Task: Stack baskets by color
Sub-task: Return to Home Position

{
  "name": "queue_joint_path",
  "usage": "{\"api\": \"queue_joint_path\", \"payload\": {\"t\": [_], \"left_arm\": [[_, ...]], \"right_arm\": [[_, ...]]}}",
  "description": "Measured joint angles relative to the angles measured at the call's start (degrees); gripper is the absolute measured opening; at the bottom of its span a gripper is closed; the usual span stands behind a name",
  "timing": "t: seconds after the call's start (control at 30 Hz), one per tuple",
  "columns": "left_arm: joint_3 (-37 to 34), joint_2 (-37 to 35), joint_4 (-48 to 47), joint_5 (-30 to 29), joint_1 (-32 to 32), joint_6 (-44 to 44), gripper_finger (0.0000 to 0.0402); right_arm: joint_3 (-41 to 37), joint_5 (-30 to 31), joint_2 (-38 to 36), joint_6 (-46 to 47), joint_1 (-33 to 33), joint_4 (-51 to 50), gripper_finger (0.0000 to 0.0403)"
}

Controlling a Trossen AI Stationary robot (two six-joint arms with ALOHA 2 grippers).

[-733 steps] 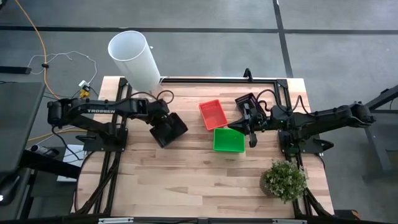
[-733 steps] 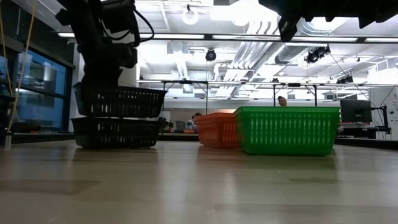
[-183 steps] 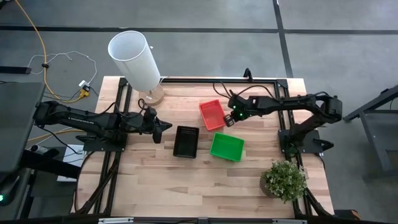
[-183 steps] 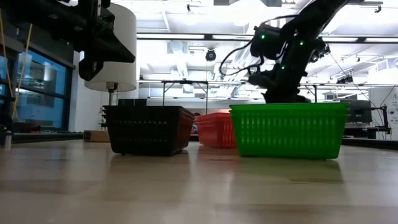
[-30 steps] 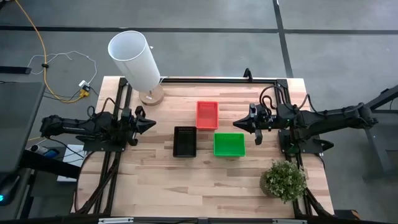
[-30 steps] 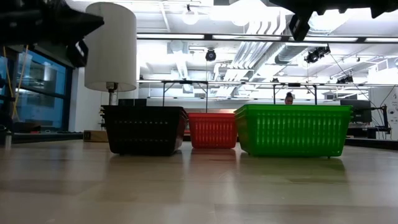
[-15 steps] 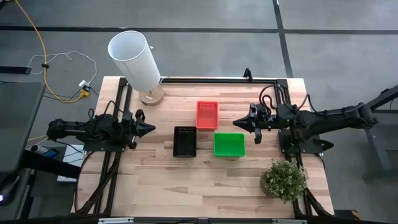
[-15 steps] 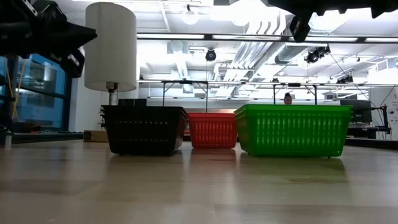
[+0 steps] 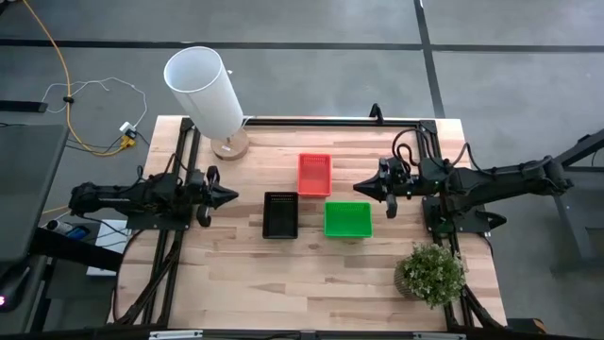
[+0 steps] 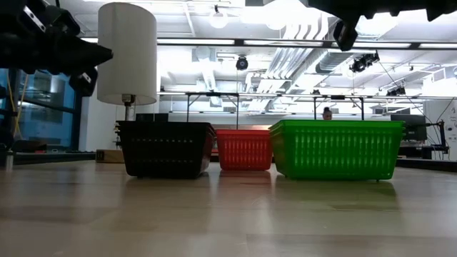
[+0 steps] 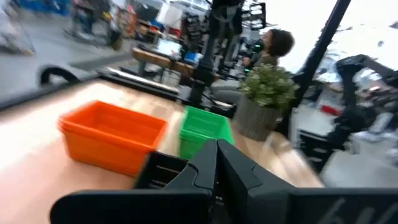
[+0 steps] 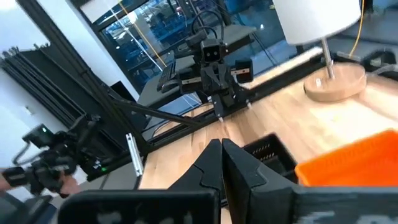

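sitting mid-table, your black baskets (image 9: 280, 214) have the red baskets (image 9: 315, 175) just behind-right and the green baskets (image 9: 347, 218) close on their right. the left gripper (image 9: 229, 195) hangs left of them, the right gripper (image 9: 361, 187) farther right, both claws pressed together, empty.

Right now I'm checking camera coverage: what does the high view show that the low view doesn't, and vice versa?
Only high: the plant beside the right arm. Only low: the room behind, with a person beyond the green basket. Both: all three baskets, the white cylinder, and the left gripper and right gripper, raised either side of the baskets.
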Motion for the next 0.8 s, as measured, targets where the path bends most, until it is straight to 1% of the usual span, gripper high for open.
{"api": "queue_joint_path", "payload": {"t": [0.07,0.17,0.23,0.33,0.47,0.57,0.67,0.8], "left_arm": [[0.0,0.4,0.0,1.9,0.1,-3.0,0.0],[0.0,0.5,0.0,2.4,0.0,-5.8,0.0],[0.0,0.5,0.0,2.1,0.0,-6.5,0.0],[0.0,0.5,0.0,2.0,0.0,-6.6,0.0],[0.0,0.5,0.0,2.0,0.0,-6.6,0.0],[0.0,0.5,0.0,1.9,0.0,-6.6,0.0],[0.0,0.5,0.0,1.9,0.0,-6.6,0.0],[0.0,0.5,0.0,2.0,0.0,-6.6,0.0]], "right_arm": [[0.0,0.0,-0.3,2.7,0.0,-0.9,0.0],[0.0,-1.0,-2.4,3.3,0.0,-4.8,0.0],[-0.3,-1.1,-5.1,2.6,0.0,-8.6,0.0],[-3.5,-0.8,-10.8,0.9,0.0,-10.3,0.0],[-10.6,0.5,-20.1,-0.6,0.0,-7.7,0.0],[-16.4,0.5,-26.6,-1.4,0.0,-2.2,0.0],[-21.4,0.4,-31.8,-3.0,0.0,2.0,0.0],[-26.1,0.5,-37.3,-4.0,0.0,3.0,0.0]]}}
